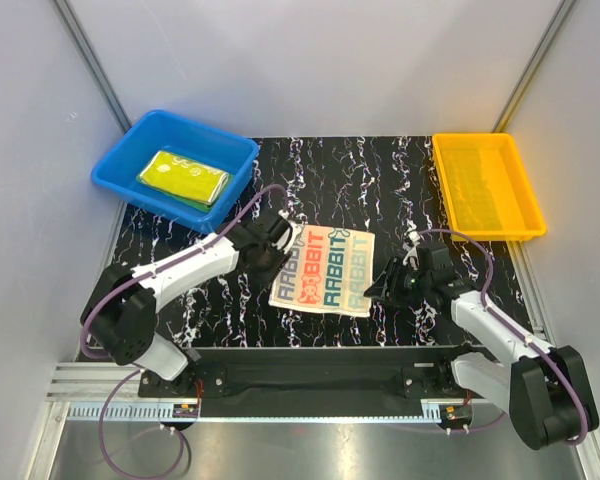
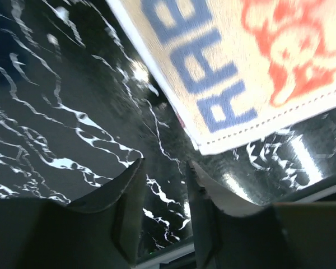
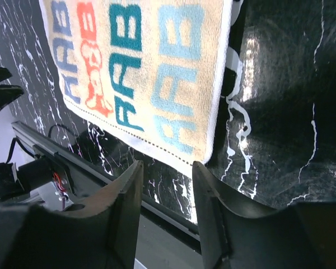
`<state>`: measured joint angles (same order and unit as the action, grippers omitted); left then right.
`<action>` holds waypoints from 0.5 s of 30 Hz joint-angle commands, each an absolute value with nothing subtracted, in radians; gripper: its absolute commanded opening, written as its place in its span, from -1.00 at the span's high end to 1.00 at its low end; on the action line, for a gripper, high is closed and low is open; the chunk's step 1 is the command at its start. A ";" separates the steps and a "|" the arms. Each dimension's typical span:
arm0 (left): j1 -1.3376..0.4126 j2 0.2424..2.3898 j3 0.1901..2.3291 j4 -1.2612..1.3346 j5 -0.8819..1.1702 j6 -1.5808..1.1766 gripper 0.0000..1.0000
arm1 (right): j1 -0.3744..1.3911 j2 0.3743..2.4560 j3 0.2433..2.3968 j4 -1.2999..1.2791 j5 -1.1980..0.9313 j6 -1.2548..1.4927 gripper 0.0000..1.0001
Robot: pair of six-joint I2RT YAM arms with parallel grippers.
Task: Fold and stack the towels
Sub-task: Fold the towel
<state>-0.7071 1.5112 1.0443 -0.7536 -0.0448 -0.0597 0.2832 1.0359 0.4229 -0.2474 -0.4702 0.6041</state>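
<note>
Last towel to do: lettered towel lies flat, frame center. Yellow towel folded in blue bin, upper left. Left claw & right claw both spread, empty, by its edges. Next: pinch 2 corners, fold over.

White shells, black joints on left arm and right arm. Purple cables looped alongside. Matte black left gripper and right gripper, with slim straight fingers.

The whole table is viewed steeply from above, its near edge at 6 o'clock. Both wrist views are taken very near the surface. The RABBIT towel is shared by all three, towards 12 o'clock in each wrist view.
</note>
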 commanded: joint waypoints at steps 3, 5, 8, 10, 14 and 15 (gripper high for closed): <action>-0.675 1.572 1.141 -0.674 -0.057 -0.205 0.20 | 0.288 1.092 0.512 -0.233 -0.423 0.624 0.07; -0.657 1.600 1.128 -0.623 -0.006 -0.253 0.20 | 0.288 1.143 0.532 -0.201 -0.399 0.627 0.10; -0.620 1.649 1.112 -0.580 0.063 -0.297 0.21 | 0.287 1.232 0.570 -0.183 -0.333 0.602 0.12; -0.606 1.669 1.097 -0.539 0.090 -0.305 0.21 | 0.288 1.300 0.590 -0.178 -0.298 0.586 0.17; -0.603 1.698 1.040 -0.468 0.139 -0.354 0.24 | 0.288 1.399 0.640 -0.172 -0.247 0.540 0.23; -0.604 1.704 1.031 -0.457 0.138 -0.365 0.26 | 0.288 1.414 0.646 -0.170 -0.241 0.532 0.23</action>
